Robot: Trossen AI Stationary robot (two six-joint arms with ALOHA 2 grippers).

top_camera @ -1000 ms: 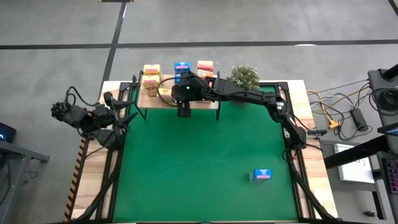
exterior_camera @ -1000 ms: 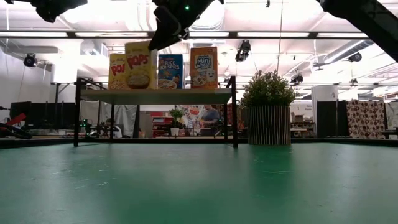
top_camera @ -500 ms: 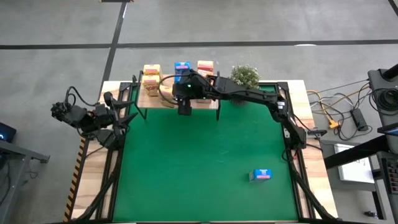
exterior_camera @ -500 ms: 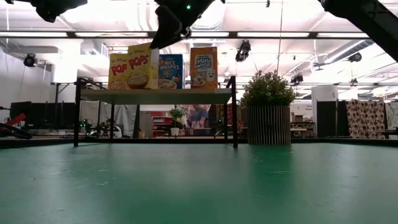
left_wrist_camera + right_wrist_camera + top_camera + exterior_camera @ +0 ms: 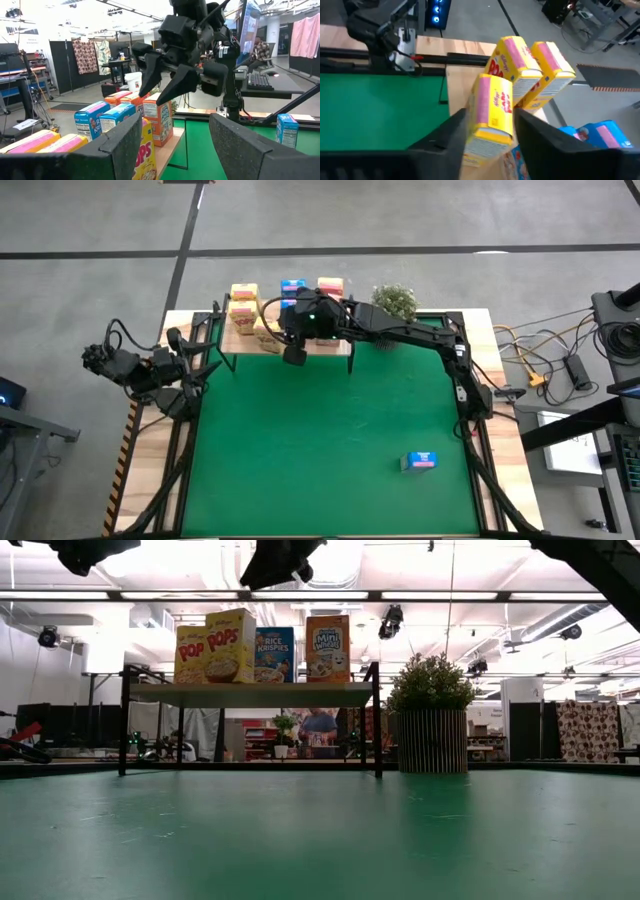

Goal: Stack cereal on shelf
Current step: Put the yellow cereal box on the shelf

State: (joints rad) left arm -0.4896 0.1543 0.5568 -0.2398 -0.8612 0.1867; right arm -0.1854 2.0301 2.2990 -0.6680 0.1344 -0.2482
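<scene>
- 3 yellow cereal boxes (image 5: 492,117) with pink tops and red lettering stand at the left end of the shelf (image 5: 250,693).
- 2 blue boxes (image 5: 105,117) stand mid-shelf, 1 behind the other.
- 1 more blue box (image 5: 420,461) lies alone on the table (image 5: 320,420), near its front right corner.
- The low view shows 1 orange-red box (image 5: 328,648) at the shelf's right end; how many stand behind it I cannot tell.
- 1 shelf of light wood on thin black legs stands along the table's far edge, with a potted plant (image 5: 430,725) just beside its right end.
- The right gripper (image 5: 294,358) hangs over the shelf's front edge above the yellow boxes, fingers apart, holding nothing.
- The left gripper (image 5: 197,366) waits at the table's left edge, fingers spread on nothing.
</scene>
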